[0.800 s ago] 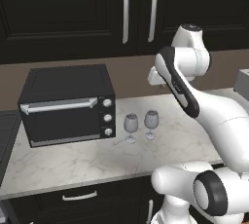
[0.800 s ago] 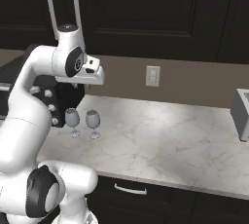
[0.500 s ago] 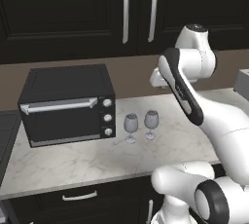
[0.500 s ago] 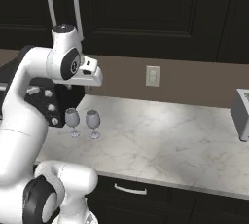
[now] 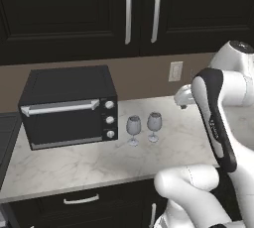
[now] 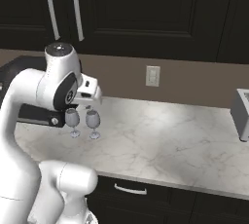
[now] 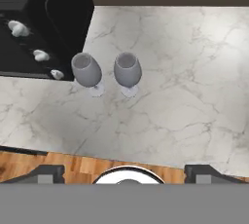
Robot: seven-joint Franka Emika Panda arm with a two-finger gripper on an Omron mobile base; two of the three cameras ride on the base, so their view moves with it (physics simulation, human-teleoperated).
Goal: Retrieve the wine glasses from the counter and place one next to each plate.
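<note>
- End effector (image 7: 124,172) hangs high above the tabletop (image 7: 185,96), looking down on it; its two dark finger tips (image 7: 48,173) stand spread wide at the bottom of the hand view, with nothing between them.
- Both wine glasses (image 5: 133,130) stand upright on the marbled tabletop, side by side and just apart, neither touched by the arm.
- Landmark: the black toaster oven (image 5: 69,105). The nearer glass (image 7: 87,72) stands just beside its knob side; the second glass (image 7: 128,71) stands one place farther from the oven.
- In the right base view the glasses (image 6: 73,121) show just below the arm's wrist.
- A white wall outlet (image 5: 175,71) sits on the brown backsplash behind the glasses, away from the oven.
- Black cabinet doors with silver bar handles (image 5: 128,12) hang above the oven.
</note>
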